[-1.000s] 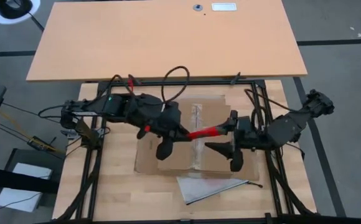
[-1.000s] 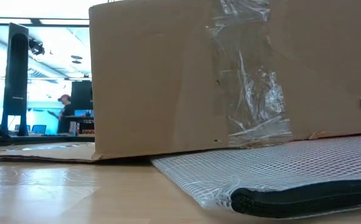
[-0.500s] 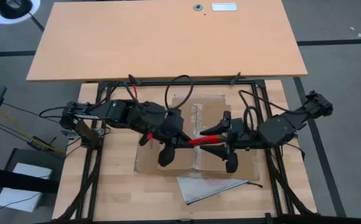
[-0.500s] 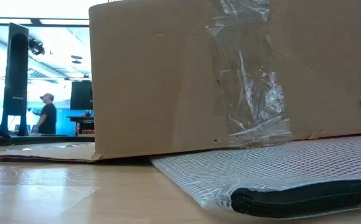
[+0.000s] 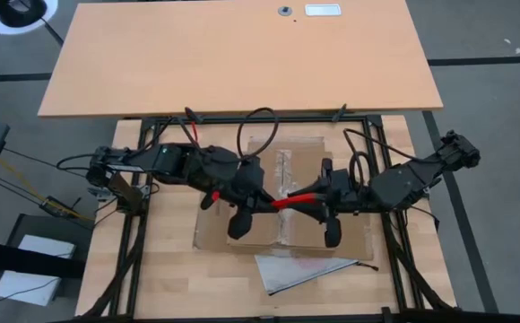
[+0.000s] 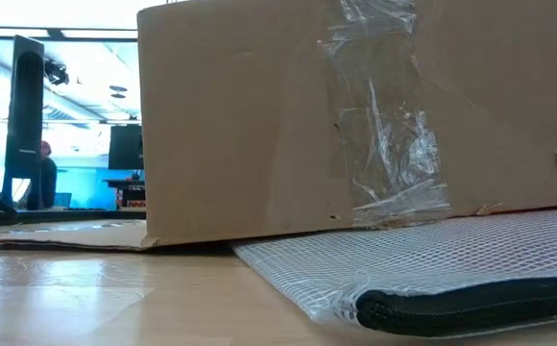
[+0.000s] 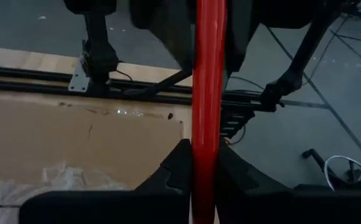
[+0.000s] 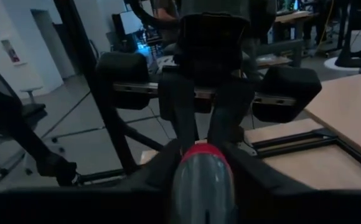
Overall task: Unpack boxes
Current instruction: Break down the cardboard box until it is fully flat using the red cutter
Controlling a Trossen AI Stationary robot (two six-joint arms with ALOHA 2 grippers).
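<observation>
The carton (image 5: 278, 193) sits near the middle of the tabletop (image 5: 175, 269), its top closed under a strip of clear tape, so the unpacking looks barely begun: the seam is not cut and nothing can be seen of what it holds. A mesh zip pouch (image 5: 303, 270) lies flat by the table's front edge, touching the carton's foot; its contents cannot be made out. Above the carton, the left gripper (image 5: 242, 199) is clamped on one end of a red-handled cutter (image 5: 289, 199), and the right gripper (image 5: 325, 199) is closing around the other end.
</observation>
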